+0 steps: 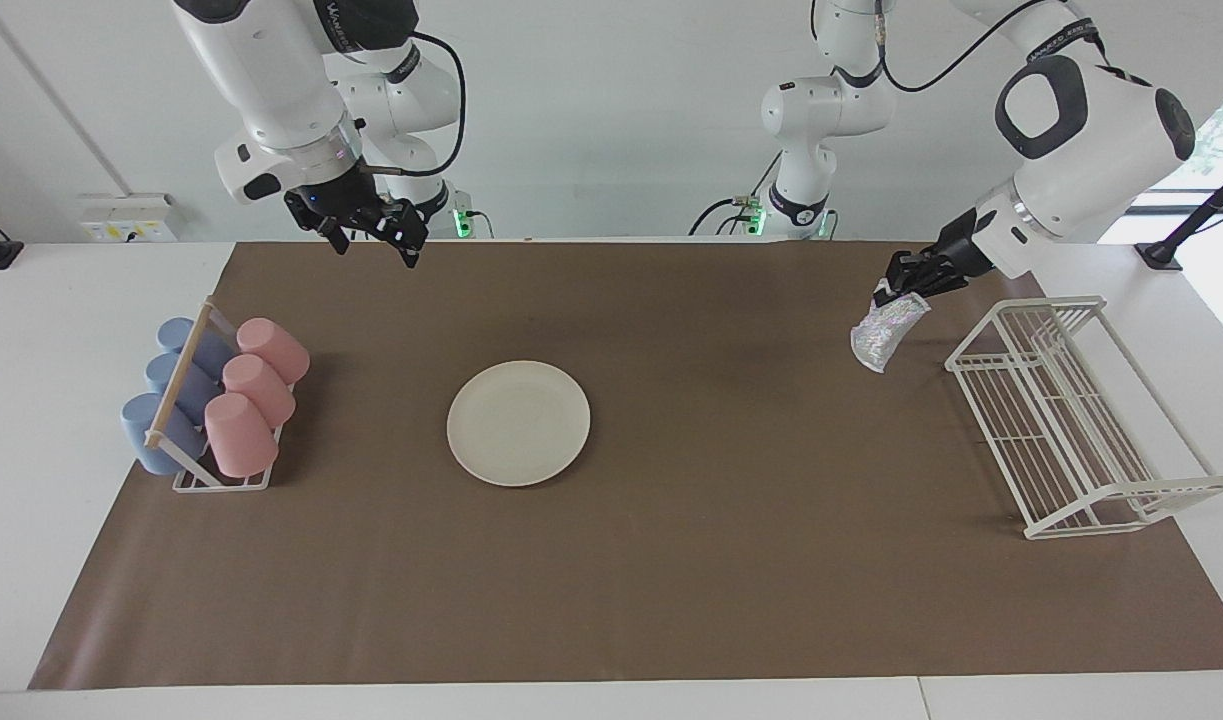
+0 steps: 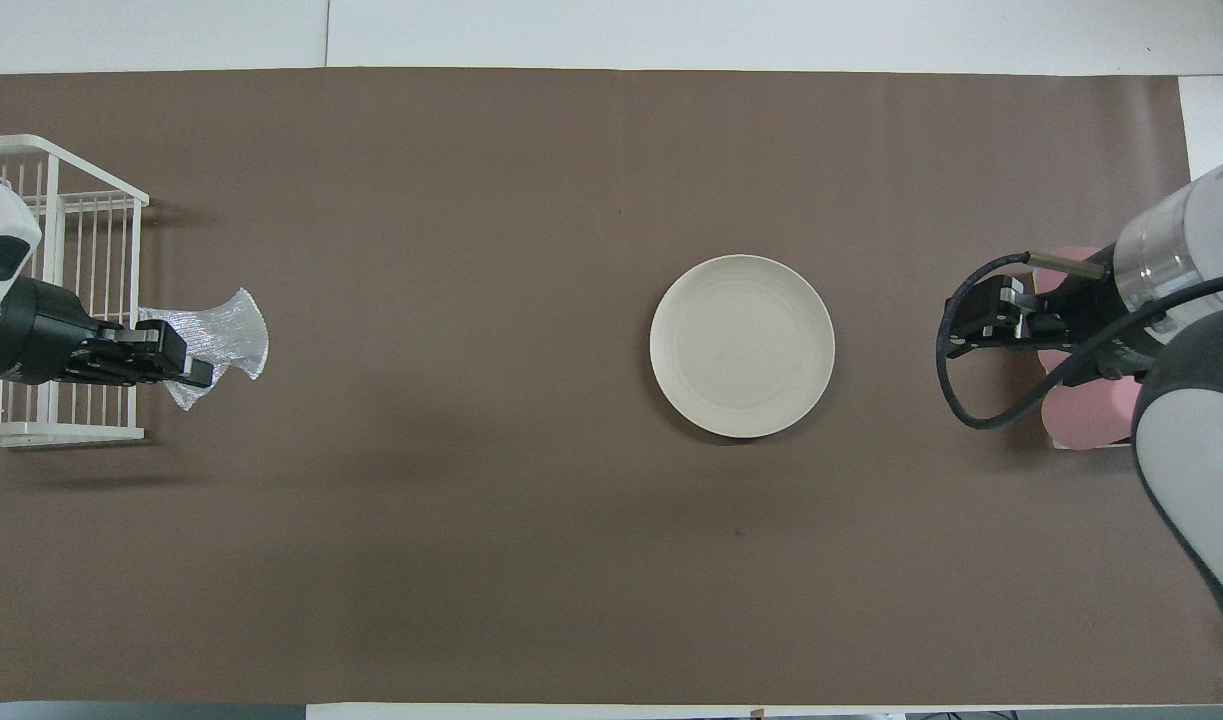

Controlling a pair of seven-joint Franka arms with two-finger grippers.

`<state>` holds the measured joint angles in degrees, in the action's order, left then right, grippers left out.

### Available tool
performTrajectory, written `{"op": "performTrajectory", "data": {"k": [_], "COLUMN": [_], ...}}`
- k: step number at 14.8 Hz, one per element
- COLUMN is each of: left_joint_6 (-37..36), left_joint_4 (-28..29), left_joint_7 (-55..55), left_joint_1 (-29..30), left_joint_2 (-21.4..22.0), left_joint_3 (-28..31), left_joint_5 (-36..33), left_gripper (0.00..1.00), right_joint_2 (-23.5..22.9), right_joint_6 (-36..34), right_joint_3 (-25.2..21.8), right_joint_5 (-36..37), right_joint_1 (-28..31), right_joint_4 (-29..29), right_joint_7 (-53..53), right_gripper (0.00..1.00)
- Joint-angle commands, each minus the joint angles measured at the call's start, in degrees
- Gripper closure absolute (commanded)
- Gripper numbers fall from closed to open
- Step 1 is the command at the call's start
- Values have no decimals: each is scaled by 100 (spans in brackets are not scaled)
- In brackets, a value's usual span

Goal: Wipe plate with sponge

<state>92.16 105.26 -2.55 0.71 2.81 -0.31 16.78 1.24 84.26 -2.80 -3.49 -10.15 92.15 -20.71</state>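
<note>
Blue cups (image 1: 171,390) show only facing; overhead shows pink cups (image 2: 1081,400).

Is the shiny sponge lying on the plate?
No, the sponge hangs from the left gripper beside the white rack, away from the plate.

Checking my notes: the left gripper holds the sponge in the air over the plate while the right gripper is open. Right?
Not over the plate. The facing view shows the left gripper holding the sponge beside the white rack. The right gripper is open.
</note>
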Motion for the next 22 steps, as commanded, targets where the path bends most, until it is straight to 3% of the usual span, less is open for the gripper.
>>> {"op": "performTrajectory", "data": {"k": [1, 3, 5, 10, 15, 19, 22], "left_joint_6": [-565, -864, -1102, -1077, -1059, -1199, -1655], "left_joint_4": [-890, -1305, -1613, -1658, -1675, -1710, -2236], "left_joint_7": [289, 360, 351, 334, 351, 937, 1772], "left_joint_1": [-360, -571, -791, -1073, -1056, -1117, -1196], "left_joint_2": [-342, -527, -650, -834, -1615, -2239, -2872], "left_joint_3": [22, 22, 22, -22, -22, -13, 5], "left_joint_5": [-1295, -2183, -3054, -5006, -6720, -7389, -7409], "left_gripper": [100, 100, 100, 100, 100, 100, 100], "right_joint_2": [43, 17, 26, -63, -80, -89, -88], "right_joint_6": [405, 705, 557, 354, 389, 424, 433], "right_joint_3": [78, 96, 96, -44, -71, -115, -115], "right_joint_5": [67, 67, 67, 278, 278, 313, 313], "right_joint_1": [355, 469, 531, 698, 725, 803, 830], "right_joint_4": [119, 119, 119, 22, -48, -66, -57], "right_joint_7": [968, 1585, 1649, 1772, 1956, 2027, 2027], "right_gripper": [0, 0, 0, 0, 0, 0, 0]}}
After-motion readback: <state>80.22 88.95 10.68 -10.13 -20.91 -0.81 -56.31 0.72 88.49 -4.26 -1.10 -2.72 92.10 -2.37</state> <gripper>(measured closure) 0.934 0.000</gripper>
